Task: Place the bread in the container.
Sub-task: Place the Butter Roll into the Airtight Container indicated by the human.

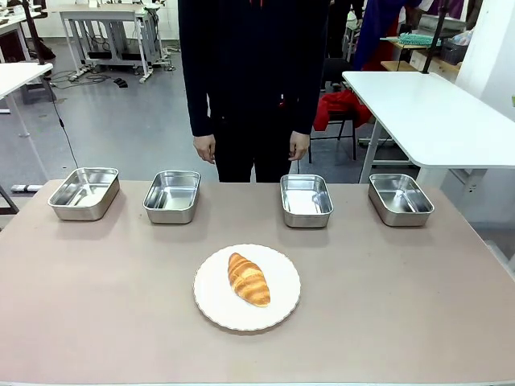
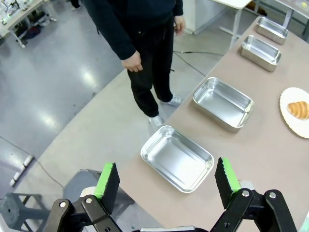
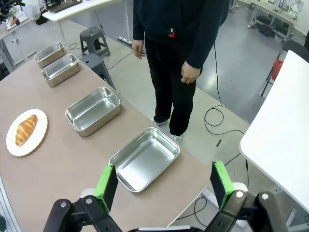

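Golden-brown bread (image 1: pixel 249 279): I am seeing it lying aslant on the round white plate (image 1: pixel 211 304), lower centre of the front frame, untouched.

Steel containers, four alike, are sitting in a row across that frame's middle band: far-left tray (image 1: pixel 84 193), centre-left tray (image 1: pixel 172 195), centre-right tray (image 1: pixel 306 199), far-right tray (image 1: pixel 400 199). All are empty and well apart from the plate. I cannot tell which one is meant.

Grippers: the left gripper (image 2: pixel 166 176) and the right gripper (image 3: pixel 162 176) are each hovering above an end tray, jaws spread wide, gripping nothing.

Person (image 1: pixel 253 80): standing behind the row, top centre, arms hanging.

Step in hand, as I am judging it: the pick, not yet begun. The next move is calling for one arm to reach to the plate, set its pads across the bread's middle and close gently.
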`<state>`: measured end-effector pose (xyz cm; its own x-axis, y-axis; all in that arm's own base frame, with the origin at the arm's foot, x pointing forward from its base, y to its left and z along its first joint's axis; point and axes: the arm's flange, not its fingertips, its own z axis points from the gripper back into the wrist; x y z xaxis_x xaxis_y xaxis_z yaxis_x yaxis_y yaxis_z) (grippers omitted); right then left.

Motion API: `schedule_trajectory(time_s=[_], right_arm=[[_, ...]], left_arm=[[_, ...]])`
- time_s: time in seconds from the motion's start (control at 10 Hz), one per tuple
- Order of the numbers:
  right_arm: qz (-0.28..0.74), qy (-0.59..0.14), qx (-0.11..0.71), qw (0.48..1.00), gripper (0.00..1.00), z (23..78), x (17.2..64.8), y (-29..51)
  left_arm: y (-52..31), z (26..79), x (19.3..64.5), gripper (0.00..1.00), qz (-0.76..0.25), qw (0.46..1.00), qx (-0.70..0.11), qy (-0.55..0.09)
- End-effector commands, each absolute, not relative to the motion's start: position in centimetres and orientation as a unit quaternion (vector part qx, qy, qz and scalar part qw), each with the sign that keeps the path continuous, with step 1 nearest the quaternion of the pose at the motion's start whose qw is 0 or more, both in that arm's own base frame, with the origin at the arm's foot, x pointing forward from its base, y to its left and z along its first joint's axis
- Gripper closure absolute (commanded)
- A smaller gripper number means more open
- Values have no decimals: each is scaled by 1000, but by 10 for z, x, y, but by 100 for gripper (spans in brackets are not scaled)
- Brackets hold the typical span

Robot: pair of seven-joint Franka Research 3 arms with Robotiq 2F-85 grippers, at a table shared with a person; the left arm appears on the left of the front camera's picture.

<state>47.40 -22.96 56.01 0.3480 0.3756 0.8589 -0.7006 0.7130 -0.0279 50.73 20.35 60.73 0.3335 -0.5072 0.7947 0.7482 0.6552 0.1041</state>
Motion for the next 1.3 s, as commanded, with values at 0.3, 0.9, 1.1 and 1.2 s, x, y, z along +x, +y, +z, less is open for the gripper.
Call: schedule_trajectory(time_s=[0.3, 0.9, 1.1, 1.2], right_arm=[[331, -476, 177, 796, 0, 568, 476, -232], [335, -465, 172, 801, 0, 565, 474, -233], [335, -465, 172, 801, 0, 565, 474, -233], [335, -465, 172, 801, 0, 565, 474, -233]], left_arm=[[199, 613, 501, 0, -384, 799, -158, -435], [186, 612, 503, 0, -443, 790, -168, -388], [190, 607, 502, 0, -411, 795, -176, -410], [190, 607, 502, 0, -411, 795, -176, -410]])
